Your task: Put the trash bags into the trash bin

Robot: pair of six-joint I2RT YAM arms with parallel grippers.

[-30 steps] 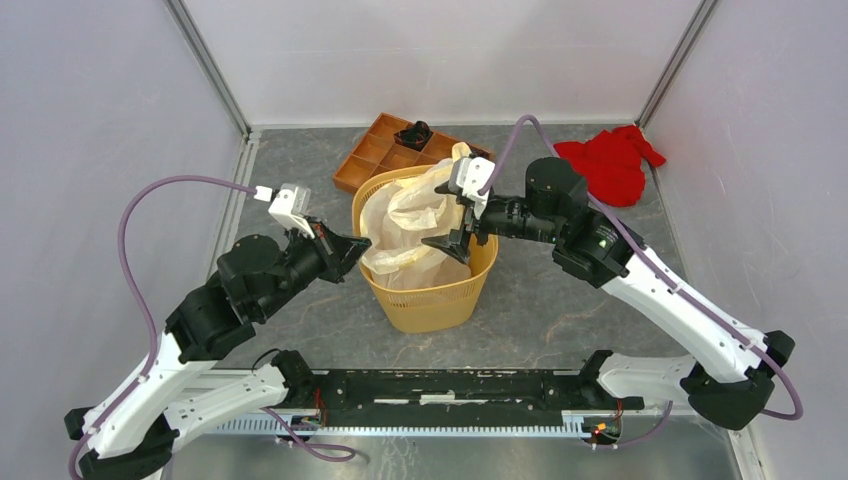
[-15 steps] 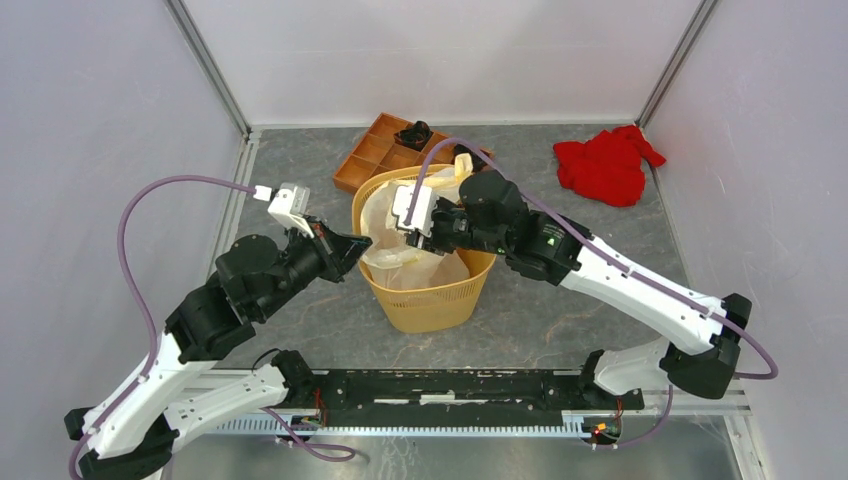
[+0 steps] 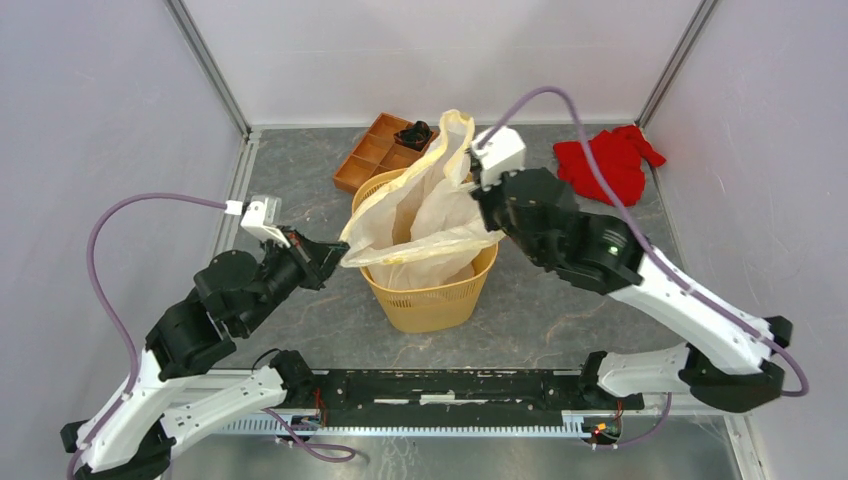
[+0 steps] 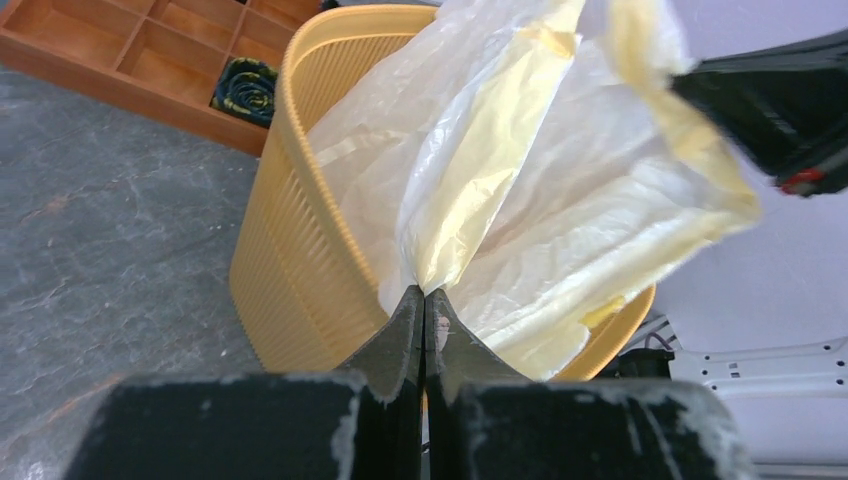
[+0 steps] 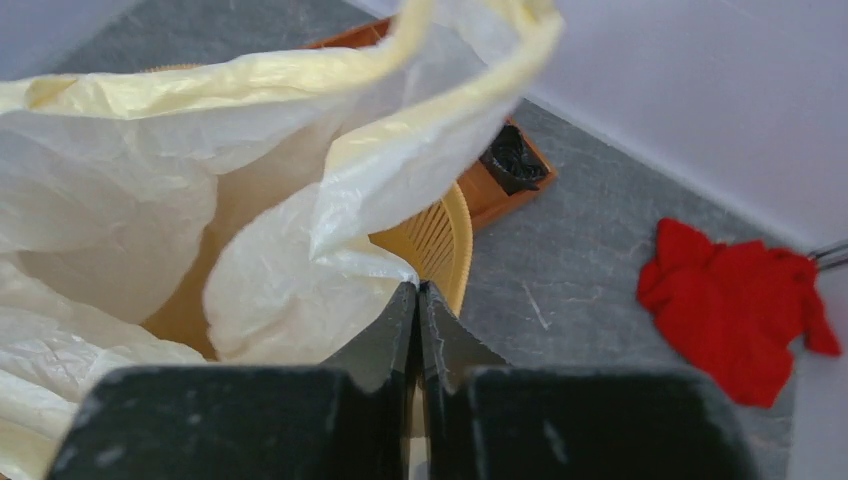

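Observation:
The trash bag (image 3: 420,215), a thin cream-white film, rises out of the yellow mesh trash bin (image 3: 430,295) and is stretched wide above its rim. My left gripper (image 3: 345,258) is shut on the bag's left edge, just outside the bin's left wall. In the left wrist view its tips (image 4: 424,292) pinch the film (image 4: 560,200) beside the bin (image 4: 290,250). My right gripper (image 3: 492,230) is shut on the bag's right edge over the right rim. In the right wrist view that gripper (image 5: 417,287) nips the film (image 5: 270,280) above the bin rim (image 5: 440,240). The bag's lower part hangs inside the bin.
A brown compartmented wooden tray (image 3: 365,160) lies just behind the bin, with a small black object (image 3: 413,133) in one cell. A red cloth (image 3: 610,165) lies at the back right. Grey walls close in the left, back and right sides.
My right gripper reached into the bin, closed on the bag, then drew to the right, stretching the film wide. My left arm pulled slightly back to the left, still gripping.

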